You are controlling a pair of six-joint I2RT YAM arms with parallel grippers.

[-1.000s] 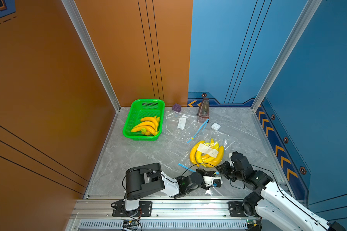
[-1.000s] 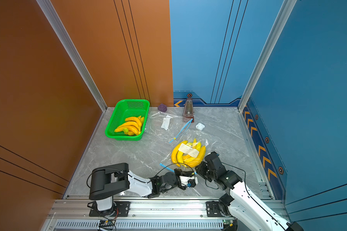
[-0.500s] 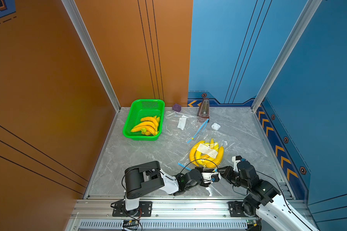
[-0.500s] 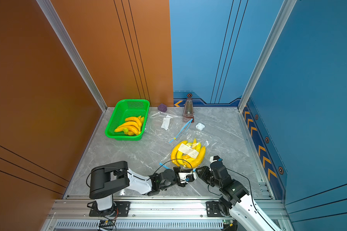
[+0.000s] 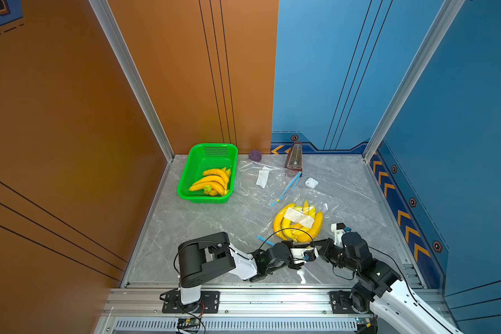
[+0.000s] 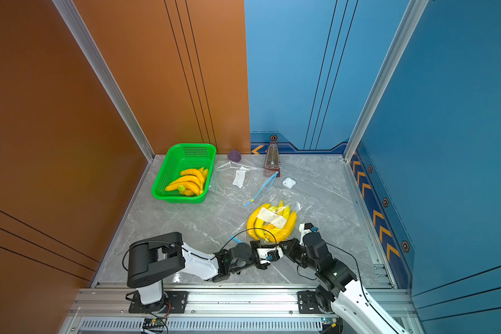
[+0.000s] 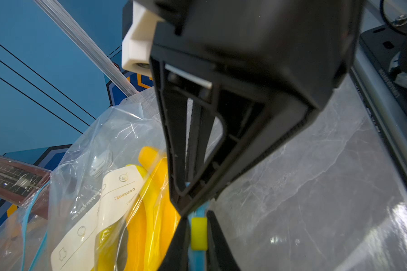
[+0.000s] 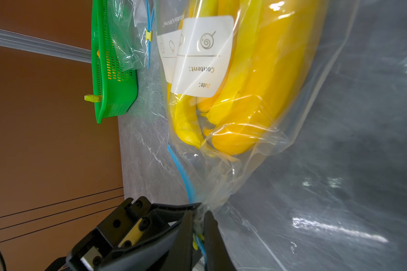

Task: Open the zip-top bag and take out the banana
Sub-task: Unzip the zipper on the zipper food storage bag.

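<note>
Both top views: left end effector and right end effector meet tip to tip at the near edge of the zip-top bag lying on the desk, with the bananas just beyond them, long axis running away from the tips, joined ends nearest. Left wrist view: left end effector clenched on the blue zip strip at the yellow slider, bananas alongside, lengthwise toward it. Right wrist view: right end effector pinched on the bag's edge by the strip, bananas ahead, ends pointing at it.
</note>
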